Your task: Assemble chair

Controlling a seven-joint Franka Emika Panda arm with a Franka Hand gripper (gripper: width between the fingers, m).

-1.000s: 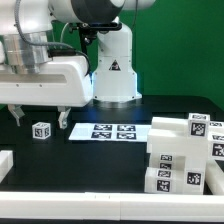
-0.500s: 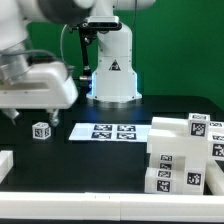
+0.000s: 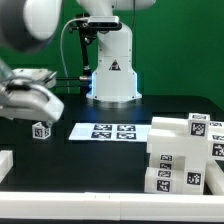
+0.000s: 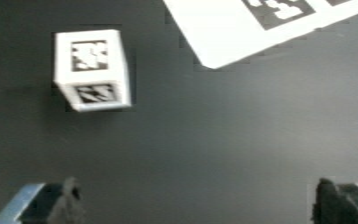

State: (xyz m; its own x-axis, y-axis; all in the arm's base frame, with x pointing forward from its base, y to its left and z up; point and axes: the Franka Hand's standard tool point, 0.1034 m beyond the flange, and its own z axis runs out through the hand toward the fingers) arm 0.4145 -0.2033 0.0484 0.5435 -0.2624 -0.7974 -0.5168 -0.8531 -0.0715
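A stack of chair parts (image 3: 183, 150) crowds the near corner at the exterior view's right, none joined yet. Farther back, a small tagged block (image 3: 41, 131) sits beside the marker board (image 3: 108, 131). The gripper (image 4: 197, 203) hangs above it, fingers apart, empty — fetching looks underway; next comes centring and descending.

Gripper (image 3: 22, 100) in exterior view is motion-blurred & cut by frame's left edge, fingers not readable there. Wrist view shows only two dark fingertips (image 4: 44, 203) at frame edge, soft focus. Marker board (image 4: 282, 25) cropped to a corner, tags partial. Stacked chair parts (image 3: 185, 152) run off exterior view's right; tag patterns too small to read. Small tagged block (image 4: 92, 72) blurry
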